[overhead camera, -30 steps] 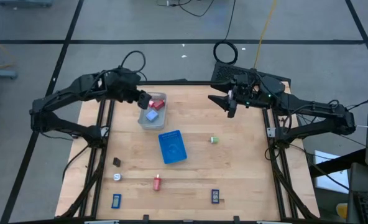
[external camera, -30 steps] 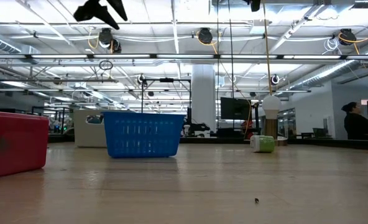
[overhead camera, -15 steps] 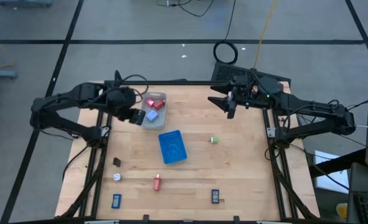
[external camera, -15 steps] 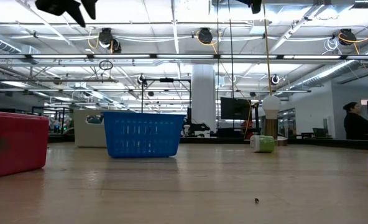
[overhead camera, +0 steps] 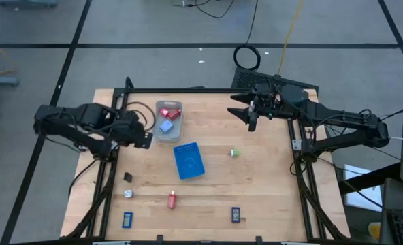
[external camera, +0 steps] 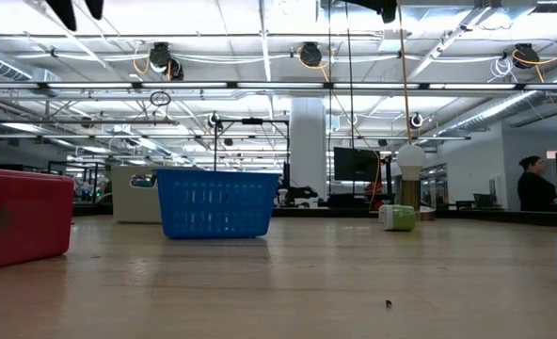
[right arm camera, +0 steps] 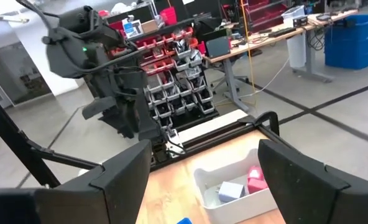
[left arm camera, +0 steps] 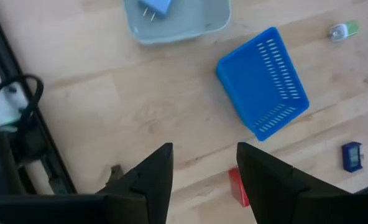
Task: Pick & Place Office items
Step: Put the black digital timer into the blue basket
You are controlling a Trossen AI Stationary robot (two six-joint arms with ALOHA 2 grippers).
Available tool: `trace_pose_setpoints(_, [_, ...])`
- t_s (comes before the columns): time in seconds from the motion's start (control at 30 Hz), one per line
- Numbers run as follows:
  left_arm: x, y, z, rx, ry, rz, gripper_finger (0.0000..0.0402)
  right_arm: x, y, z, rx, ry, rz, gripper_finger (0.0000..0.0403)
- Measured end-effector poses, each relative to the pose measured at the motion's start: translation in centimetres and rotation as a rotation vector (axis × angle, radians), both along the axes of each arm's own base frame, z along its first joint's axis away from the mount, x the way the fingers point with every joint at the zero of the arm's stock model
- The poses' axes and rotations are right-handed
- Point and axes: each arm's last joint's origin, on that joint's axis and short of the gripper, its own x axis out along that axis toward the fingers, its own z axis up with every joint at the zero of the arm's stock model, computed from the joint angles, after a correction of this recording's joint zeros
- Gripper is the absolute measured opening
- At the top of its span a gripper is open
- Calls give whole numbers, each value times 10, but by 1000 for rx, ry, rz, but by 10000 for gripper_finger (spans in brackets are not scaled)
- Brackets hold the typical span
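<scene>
The grey tray (overhead camera: 167, 121) at the table's far side holds two red pieces (overhead camera: 169, 112) and a pale blue piece (overhead camera: 166, 126). Loose on the table lie a green piece (overhead camera: 233, 153), a red piece (overhead camera: 172, 199), a dark piece (overhead camera: 128, 177), a white piece (overhead camera: 129, 193) and two dark blue pieces (overhead camera: 127, 219) (overhead camera: 235, 215). My left gripper (overhead camera: 145, 139) hangs open in the air, left of the tray and slightly nearer. In the left wrist view, my left gripper (left arm camera: 202, 168) is empty above bare wood. My right gripper (overhead camera: 246, 117) waits open, high over the far right.
A blue basket (overhead camera: 188, 160) stands mid-table, between the tray and the near pieces; in the low view the blue basket (external camera: 217, 202) shows left of centre. Black frame rails run along the left and right table edges. A person (external camera: 537, 184) stands far off in the room.
My left gripper has drawn back from above the grey tray toward the near edge and a little toward the table's left edge, its arm folding in. The right arm has kept still.
</scene>
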Motion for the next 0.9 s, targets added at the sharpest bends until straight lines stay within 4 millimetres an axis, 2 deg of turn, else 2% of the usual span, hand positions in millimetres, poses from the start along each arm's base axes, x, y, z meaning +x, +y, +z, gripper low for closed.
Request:
trace_pose_setpoints(0.3, [-11, -32, -7, -18, 26, 70, 184, -5, 1, 4, -113, -6, 5, 290])
trace_pose_setpoints(0.43, [-17, -47, -21, -36, 71, 106, 184, -10, 2, 9, -147, -25, 4, 290])
trace_pose_setpoints(0.67, [-31, -69, -55, -122, 264, 171, 184, -17, 4, 14, -168, -46, 2, 290])
trace_pose_setpoints(0.9, [-41, -79, -67, -125, 329, 212, 184, -19, 4, 15, -169, -54, 3, 290])
